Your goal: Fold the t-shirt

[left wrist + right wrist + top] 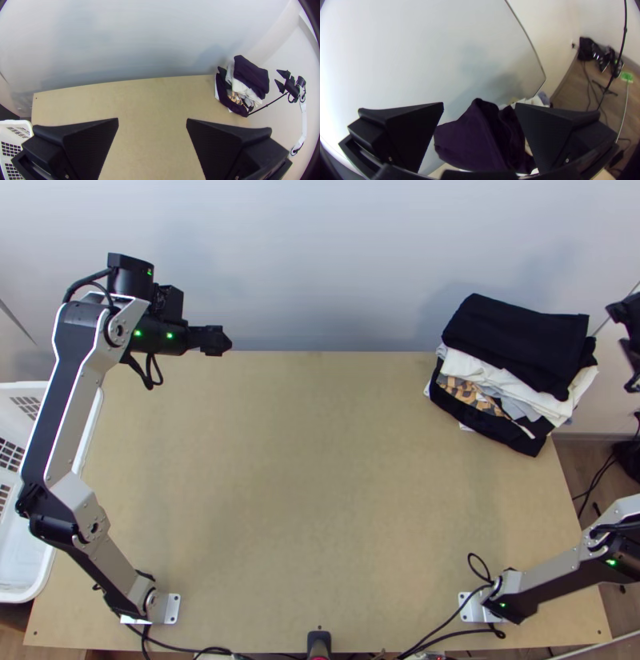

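- Two fingers of the left gripper (226, 342) stand apart, holding nothing.
- Right gripper (614, 326): spread, empty.
- Clothes pile (516, 332) near the right fingers, well apart from the left; which piece is the t-shirt, I cannot tell.

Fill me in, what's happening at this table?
Nothing is being handled: both grippers are open and empty. The left gripper is over the table's far edge, on the left; the right gripper is off to the right of the clothes stack. That stack sits at the far right corner, a folded black garment on top. I can't tell whether it includes the t-shirt.
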